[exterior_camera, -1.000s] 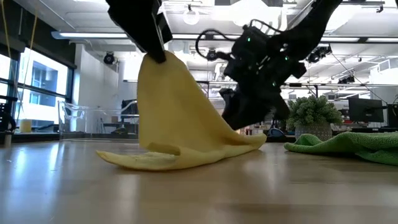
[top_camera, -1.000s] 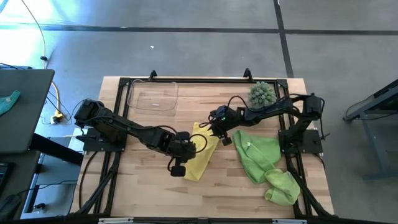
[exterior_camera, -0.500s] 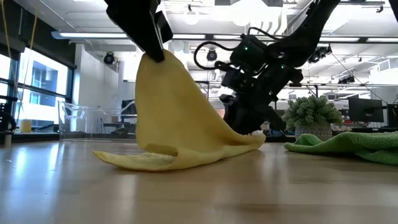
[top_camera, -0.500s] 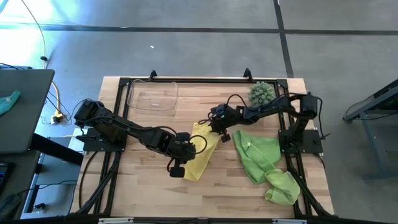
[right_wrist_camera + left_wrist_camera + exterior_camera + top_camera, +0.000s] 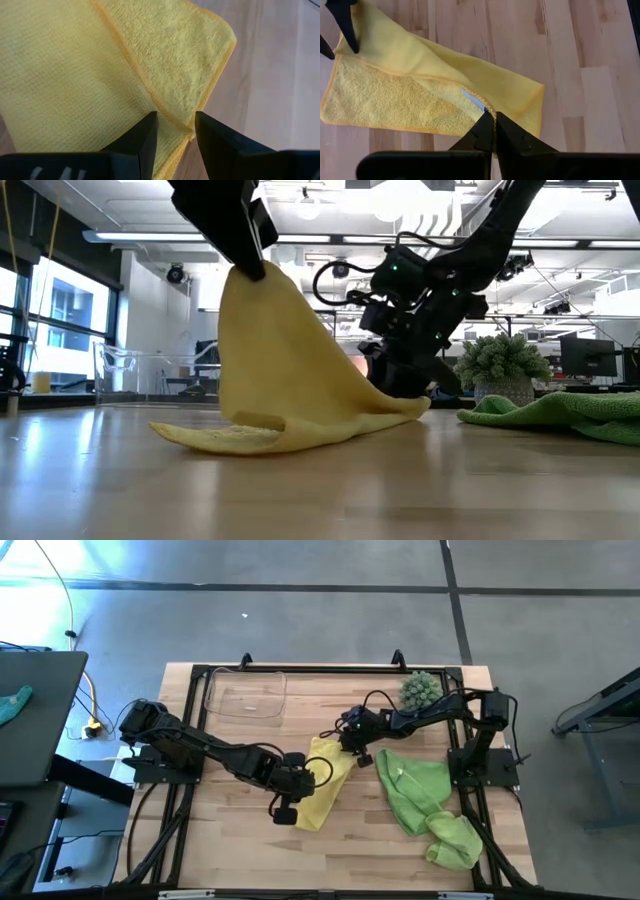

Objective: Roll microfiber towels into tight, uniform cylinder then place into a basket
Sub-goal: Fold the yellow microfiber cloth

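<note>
Nearest the front edge of the pale wooden table (image 5: pixel 250 840), the crumpled light green microfiber towels (image 5: pixel 425 795) lie heaped on the right side, so bunched together that their outlines cannot be separated; the low view shows only a low green ridge of them, cut off at the picture's edge. Just left of them the pale yellow microfiber towel (image 5: pixel 322 783) sits near the table's middle, one part flat on the wood and another pulled up into a peak. The left gripper (image 5: pixel 494 131) has its fingers pinched together on a folded hem of that towel, holding it aloft; in the low view the arm's upper part runs out of frame. The right gripper (image 5: pixel 174 129) is at the yellow towel's far corner with its two dark fingers parted, straddling the doubled edge, whose under layer is visible. Beyond it, the spiky round green plant (image 5: pixel 421 690) stands at the far right, and the shallow clear plastic rectangular basket (image 5: pixel 246 694), faint against the wood, rests at the far left.
</note>
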`<state>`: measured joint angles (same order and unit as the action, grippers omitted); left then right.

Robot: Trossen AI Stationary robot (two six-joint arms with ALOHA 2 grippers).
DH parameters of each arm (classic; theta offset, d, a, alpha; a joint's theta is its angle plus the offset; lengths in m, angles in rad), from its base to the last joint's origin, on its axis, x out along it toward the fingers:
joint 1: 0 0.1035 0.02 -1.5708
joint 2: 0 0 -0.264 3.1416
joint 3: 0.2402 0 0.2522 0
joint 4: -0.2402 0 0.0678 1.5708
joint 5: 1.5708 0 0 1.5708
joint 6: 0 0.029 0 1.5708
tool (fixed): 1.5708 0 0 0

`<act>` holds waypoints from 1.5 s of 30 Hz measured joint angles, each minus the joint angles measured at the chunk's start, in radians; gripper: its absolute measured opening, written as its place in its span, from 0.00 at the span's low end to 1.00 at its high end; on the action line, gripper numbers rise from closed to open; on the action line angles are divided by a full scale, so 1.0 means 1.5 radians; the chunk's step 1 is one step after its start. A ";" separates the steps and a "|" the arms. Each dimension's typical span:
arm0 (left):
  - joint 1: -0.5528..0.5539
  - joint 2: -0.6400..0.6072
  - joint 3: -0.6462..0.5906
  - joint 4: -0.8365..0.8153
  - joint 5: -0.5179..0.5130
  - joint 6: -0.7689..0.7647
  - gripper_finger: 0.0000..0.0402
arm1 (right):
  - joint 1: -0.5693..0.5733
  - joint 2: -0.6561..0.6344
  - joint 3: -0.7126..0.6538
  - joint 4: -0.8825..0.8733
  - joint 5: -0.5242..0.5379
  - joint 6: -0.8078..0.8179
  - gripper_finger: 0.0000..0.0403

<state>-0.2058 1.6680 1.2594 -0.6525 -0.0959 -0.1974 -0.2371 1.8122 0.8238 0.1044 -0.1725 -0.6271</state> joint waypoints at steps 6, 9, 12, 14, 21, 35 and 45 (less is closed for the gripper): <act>0.000 0.000 0.000 -0.001 -0.002 0.000 0.01 | 0.000 0.000 0.001 -0.008 0.000 0.001 0.31; 0.000 0.000 0.000 -0.001 -0.002 0.000 0.01 | 0.000 0.000 0.001 -0.015 0.000 0.001 0.31; 0.000 0.000 0.000 -0.001 -0.002 0.000 0.01 | 0.000 0.000 0.001 -0.025 0.000 0.008 0.31; 0.000 0.000 0.000 -0.001 -0.002 0.000 0.01 | 0.000 -0.001 0.002 -0.033 -0.001 0.014 0.31; 0.000 0.000 0.000 -0.001 -0.002 0.001 0.01 | 0.000 -0.001 0.002 -0.047 0.006 0.023 0.31; 0.000 0.000 0.000 -0.001 -0.002 0.000 0.01 | 0.000 -0.001 0.001 -0.066 0.043 0.072 0.23; 0.000 0.000 0.000 -0.001 -0.004 0.000 0.01 | 0.000 -0.001 0.000 -0.070 0.045 0.086 0.09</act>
<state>-0.2054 1.6680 1.2594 -0.6540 -0.1017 -0.1971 -0.2371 1.8100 0.8242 -0.0001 -0.1051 -0.4974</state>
